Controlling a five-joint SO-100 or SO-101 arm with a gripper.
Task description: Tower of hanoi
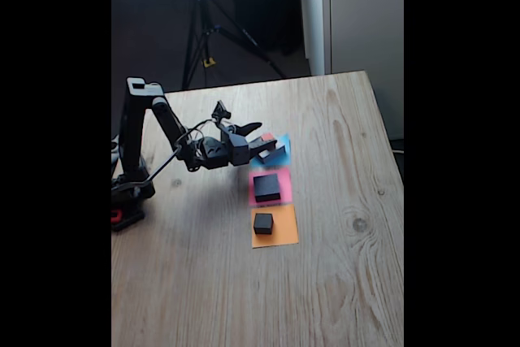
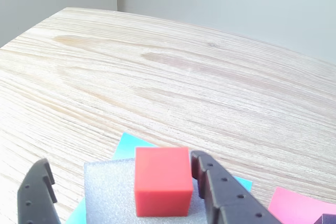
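Note:
In the wrist view a tiny red cube sits on a wide flat grey block, which lies on a blue paper square. My gripper is open and straddles the cube: the right finger is close against the cube's side, while the left finger stands well apart. The fixed view shows the gripper low over the blue paper. A medium black block rests on a pink paper. A small dark grey block rests on an orange paper.
The three papers lie in a row on a wooden table. The arm's base stands at the table's left edge. A tripod stands behind the table. The pink paper shows at the lower right of the wrist view.

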